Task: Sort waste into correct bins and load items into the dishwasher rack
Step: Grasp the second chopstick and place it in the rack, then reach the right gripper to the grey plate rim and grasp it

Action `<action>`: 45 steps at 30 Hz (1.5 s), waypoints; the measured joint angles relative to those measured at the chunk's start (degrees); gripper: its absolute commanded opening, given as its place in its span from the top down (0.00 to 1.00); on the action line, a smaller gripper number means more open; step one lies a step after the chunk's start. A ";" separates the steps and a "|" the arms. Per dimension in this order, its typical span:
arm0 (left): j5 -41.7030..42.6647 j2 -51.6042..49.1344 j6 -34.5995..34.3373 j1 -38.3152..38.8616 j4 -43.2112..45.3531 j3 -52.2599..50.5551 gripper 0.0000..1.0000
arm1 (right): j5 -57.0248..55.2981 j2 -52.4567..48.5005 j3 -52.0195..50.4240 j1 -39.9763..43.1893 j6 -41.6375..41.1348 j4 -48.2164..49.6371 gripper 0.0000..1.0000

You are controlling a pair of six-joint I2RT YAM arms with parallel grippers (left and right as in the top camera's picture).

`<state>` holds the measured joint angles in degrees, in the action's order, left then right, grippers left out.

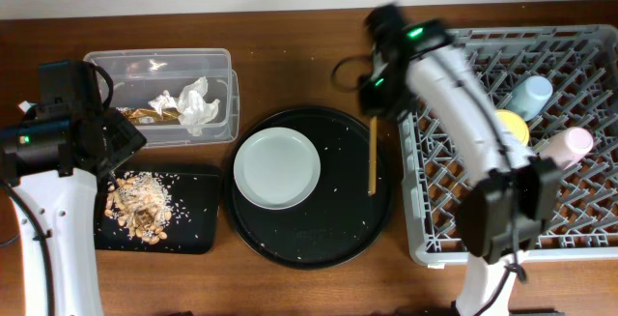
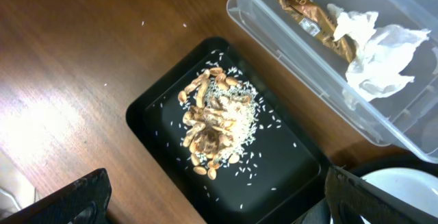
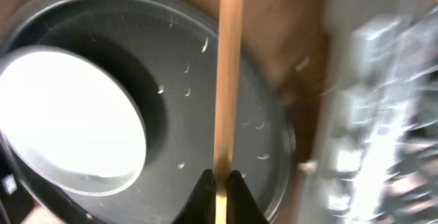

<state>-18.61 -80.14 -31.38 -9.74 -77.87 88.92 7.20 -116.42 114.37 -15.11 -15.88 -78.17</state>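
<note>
Over round tray [image 3: 171, 142] rim, right hand [image 3: 219, 183] pinched tight on chopsticks [image 3: 229, 66], pointing ahead; rack [image 3: 383, 114] edge close on hand's right. Other side, left hand [image 2: 219, 203] spread wide, empty, above food scraps [image 2: 215, 121] in shallow black tray [image 2: 287, 162]; free room around.

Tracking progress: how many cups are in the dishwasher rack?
2: blue cup near the rack's far edge, pink cup beside the yellow bowl. The right arm may hide more.
</note>
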 measured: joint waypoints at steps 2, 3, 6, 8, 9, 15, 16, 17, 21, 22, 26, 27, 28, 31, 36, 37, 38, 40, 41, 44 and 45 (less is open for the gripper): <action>0.00 0.00 0.00 0.00 0.09 0.00 0.00 | -0.02 0.96 3.34 4.83 4.81 0.33 0.96; -0.02 0.00 0.00 0.00 0.07 0.00 0.00 | -0.09 1.22 3.80 7.23 6.84 0.70 0.96; -0.02 0.00 0.00 0.00 0.04 0.00 0.00 | -0.22 1.14 3.82 12.55 9.88 2.10 0.96; -0.02 0.00 0.00 0.00 0.07 0.00 0.00 | -0.22 1.11 3.82 13.77 11.54 2.62 0.94; 0.00 0.00 0.00 0.00 0.07 0.00 0.00 | -0.22 1.09 3.82 14.27 13.11 2.56 0.91; -0.02 0.00 0.00 0.00 0.07 0.00 0.01 | -0.22 0.50 3.82 14.38 16.39 2.51 0.44; -0.02 0.00 0.00 0.00 0.07 0.00 0.00 | -0.22 0.17 3.82 14.38 16.59 2.34 0.44; -0.02 0.00 0.00 0.00 0.07 0.00 0.00 | -0.22 -0.04 3.82 14.38 16.46 1.90 0.44; -0.02 0.00 0.00 0.00 0.07 0.00 0.00 | 1.60 -0.13 3.82 13.70 15.30 -2.38 0.38; -0.02 0.00 0.00 0.00 0.07 0.00 0.00 | 2.64 -0.11 3.82 12.94 15.04 -3.30 0.37; -0.02 0.00 0.00 0.00 0.07 0.00 0.00 | 7.80 -0.13 3.82 3.82 14.45 -5.05 0.34; -0.02 0.00 0.00 0.00 0.07 0.00 0.00 | 8.37 -0.11 3.82 0.33 14.27 -5.01 0.30; -0.02 0.00 0.00 0.00 0.07 0.00 0.00 | 8.44 -0.13 3.82 -2.75 13.64 -4.96 0.26; -0.02 0.00 0.00 0.00 0.07 0.00 0.01 | 3.30 -1.07 3.72 -12.59 4.17 -3.61 0.16; -0.02 0.00 0.00 0.00 0.07 0.00 0.00 | -1.68 -5.03 -3.17 -20.41 -7.19 6.01 0.41; -0.02 0.00 0.00 0.00 0.09 0.00 0.00 | -2.03 -5.73 -5.88 -21.55 -8.96 8.07 0.46; 0.00 0.00 0.00 0.00 0.07 0.00 0.00 | -2.23 -5.79 -7.63 -22.03 -9.90 9.20 0.52; 0.00 0.00 0.00 0.00 0.09 0.00 0.01 | -2.71 -5.90 -12.57 -22.43 -11.93 12.31 0.57; 0.00 0.00 0.00 0.00 0.04 0.00 0.00 | -2.78 -5.90 -14.40 -22.43 -12.76 14.19 0.57; 0.00 0.00 0.00 0.00 0.11 0.00 0.00 | -2.89 -6.12 -21.46 -22.43 -14.95 19.67 0.57; 0.00 0.00 0.00 0.00 0.04 0.00 0.00 | -2.84 -6.12 -22.84 -22.43 -15.58 21.05 0.59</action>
<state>-18.61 -80.14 -31.38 -9.74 -77.82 88.92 4.36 -122.54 91.53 -37.54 -31.46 -57.12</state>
